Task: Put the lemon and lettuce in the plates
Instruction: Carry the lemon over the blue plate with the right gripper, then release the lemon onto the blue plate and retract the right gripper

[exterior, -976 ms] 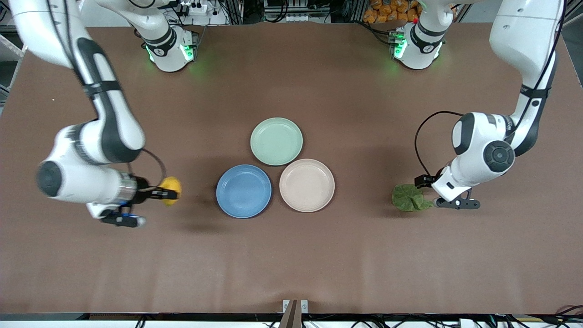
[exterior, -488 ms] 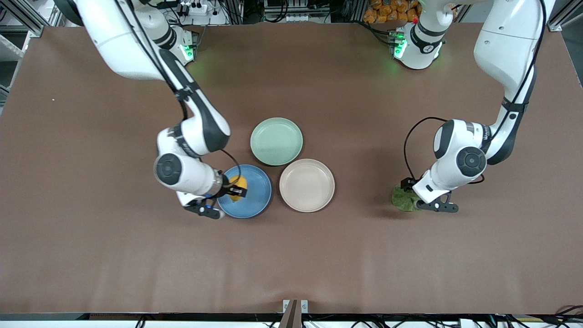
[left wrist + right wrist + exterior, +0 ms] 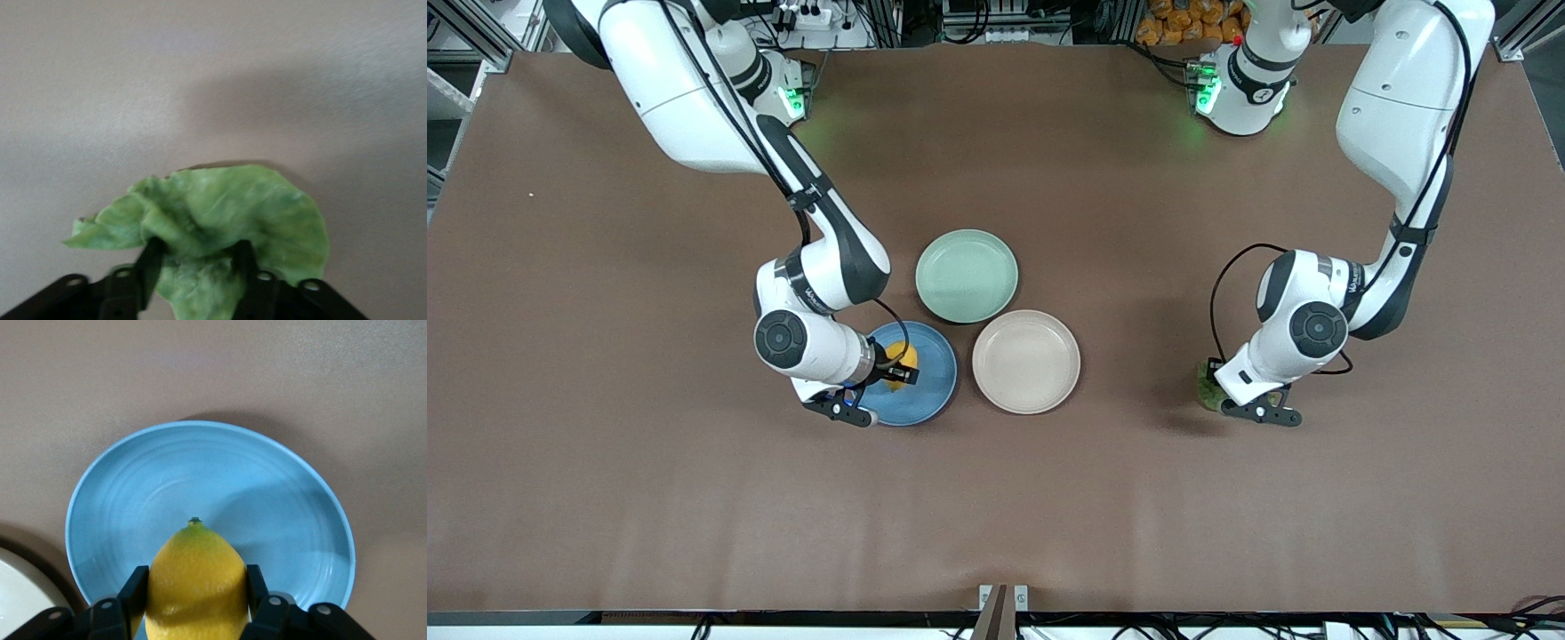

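The right gripper [image 3: 195, 600] is over the blue plate [image 3: 929, 391], and its two black fingers [image 3: 133, 587] press the sides of the lemon [image 3: 195, 587], so it has the lemon in its grip. The left gripper [image 3: 195, 270] is down on the lettuce [image 3: 220, 213], its fingers pinching a bunched fold of the leaf on the table [image 3: 605, 498] toward the left arm's end.

The pink plate [image 3: 1026, 361] sits just beside the blue one. The pale green plate [image 3: 967, 275] is farther from the front camera, close to both. The table around them is bare brown.

The lemon is smooth and yellow. The lettuce is crinkly and green. The plates are round and shallow.
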Controlling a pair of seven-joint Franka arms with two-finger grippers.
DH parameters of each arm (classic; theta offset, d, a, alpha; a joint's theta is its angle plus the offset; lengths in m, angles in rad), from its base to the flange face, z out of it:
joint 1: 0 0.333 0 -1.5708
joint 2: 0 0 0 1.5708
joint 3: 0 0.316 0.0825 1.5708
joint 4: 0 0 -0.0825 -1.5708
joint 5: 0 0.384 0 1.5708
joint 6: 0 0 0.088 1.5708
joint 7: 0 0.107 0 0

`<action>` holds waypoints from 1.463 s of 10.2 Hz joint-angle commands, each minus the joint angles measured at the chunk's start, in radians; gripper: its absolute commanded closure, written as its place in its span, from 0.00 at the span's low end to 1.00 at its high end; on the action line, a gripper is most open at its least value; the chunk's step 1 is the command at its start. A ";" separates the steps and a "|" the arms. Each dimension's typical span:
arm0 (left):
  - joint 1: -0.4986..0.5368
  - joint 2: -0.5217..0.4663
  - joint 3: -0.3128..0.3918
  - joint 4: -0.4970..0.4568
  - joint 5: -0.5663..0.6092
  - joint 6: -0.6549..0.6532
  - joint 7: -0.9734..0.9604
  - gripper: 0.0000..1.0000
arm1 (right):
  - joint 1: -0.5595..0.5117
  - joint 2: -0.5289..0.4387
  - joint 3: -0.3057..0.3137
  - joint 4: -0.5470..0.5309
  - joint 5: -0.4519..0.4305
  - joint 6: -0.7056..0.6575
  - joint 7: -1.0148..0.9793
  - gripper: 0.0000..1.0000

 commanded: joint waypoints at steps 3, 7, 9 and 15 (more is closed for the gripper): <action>-0.031 -0.001 0.011 0.038 0.049 -0.005 -0.077 1.00 | -0.094 -0.121 -0.030 0.091 0.012 -0.181 -0.012 0.00; -0.083 -0.104 0.001 0.055 0.044 -0.139 -0.179 1.00 | -0.247 -0.266 -0.086 0.266 -0.023 -0.571 -0.252 0.00; -0.153 -0.132 -0.027 0.103 0.027 -0.231 -0.316 1.00 | -0.255 -0.388 -0.180 0.258 -0.043 -0.687 -0.430 0.00; -0.376 0.027 -0.064 0.387 -0.132 -0.257 -0.767 1.00 | -0.248 -0.594 -0.171 0.188 -0.209 -0.871 -0.489 0.00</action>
